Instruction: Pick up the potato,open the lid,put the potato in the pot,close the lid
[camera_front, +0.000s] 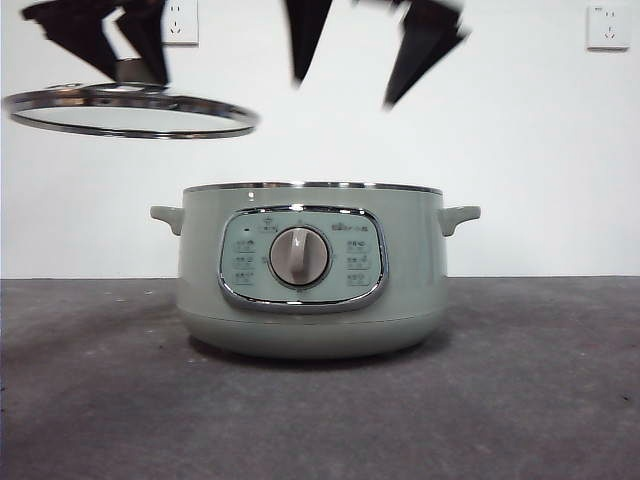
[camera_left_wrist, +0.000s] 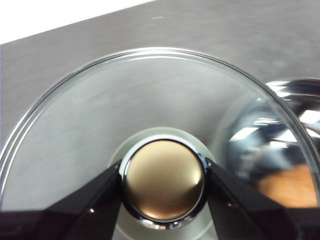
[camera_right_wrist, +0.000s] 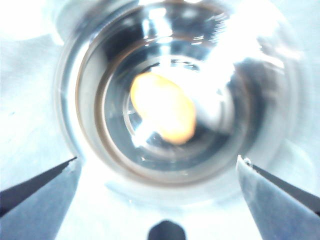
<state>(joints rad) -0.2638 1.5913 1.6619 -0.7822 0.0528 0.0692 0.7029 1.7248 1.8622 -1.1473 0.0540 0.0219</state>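
Right end effector (camera_right_wrist: 160, 167) agape above potato (camera_right_wrist: 162, 107) in pot (camera_front: 310, 270) — left end effector (camera_left_wrist: 162, 182) clamps lid (camera_left_wrist: 100, 115).

dark grey bench (camera_front: 540, 400), white wall (camera_front: 540, 150) behind, two white wall sockets (camera_front: 609, 26) up high

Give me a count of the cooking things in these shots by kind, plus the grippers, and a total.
Pot: 1
Glass lid: 1
Potato: 1
Grippers: 2, the left gripper and the right gripper
Total: 5
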